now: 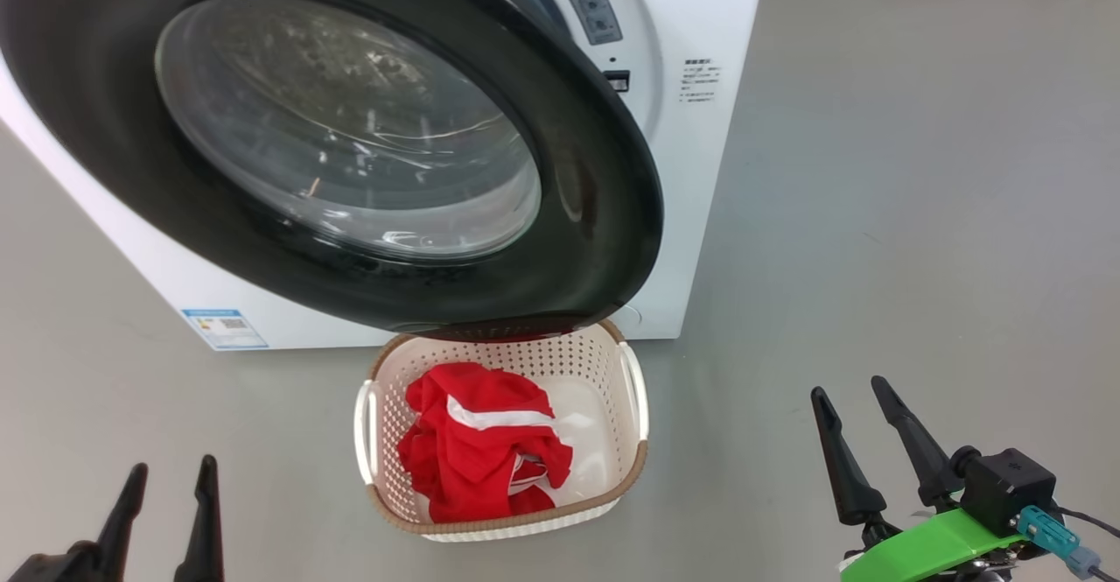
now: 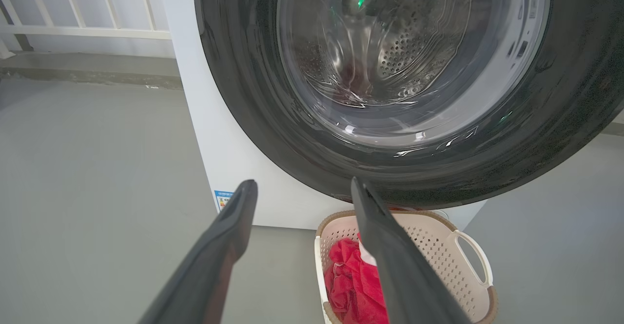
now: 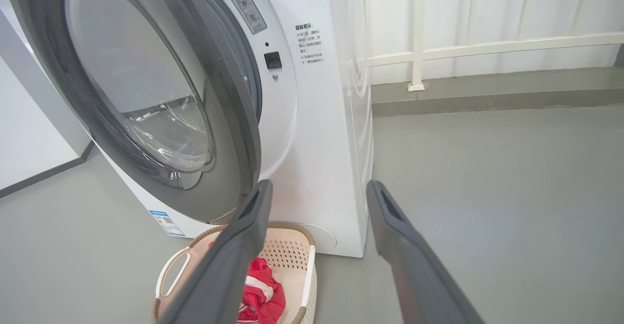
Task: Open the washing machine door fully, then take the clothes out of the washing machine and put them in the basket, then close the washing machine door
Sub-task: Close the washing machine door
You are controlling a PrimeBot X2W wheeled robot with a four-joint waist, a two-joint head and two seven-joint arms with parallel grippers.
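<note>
The washing machine door (image 1: 350, 136) with its black rim and glass bowl hangs partly swung over the white washing machine (image 1: 691, 153), a gap showing at its right edge (image 3: 243, 95). Below it the cream basket (image 1: 634, 389) holds the red clothes (image 1: 477, 451) with white stripes. My left gripper (image 1: 171, 473) is open at the lower left, its fingers (image 2: 229, 236) framing the door and basket (image 2: 463, 246). My right gripper (image 1: 849, 389) is open at the lower right, right of the basket (image 3: 292, 251), holding nothing.
Grey floor (image 1: 919, 214) spreads to the right of the machine. A white railing (image 3: 487, 48) and low step stand behind it, and a blue label sticker (image 1: 223, 328) marks the machine's lower front.
</note>
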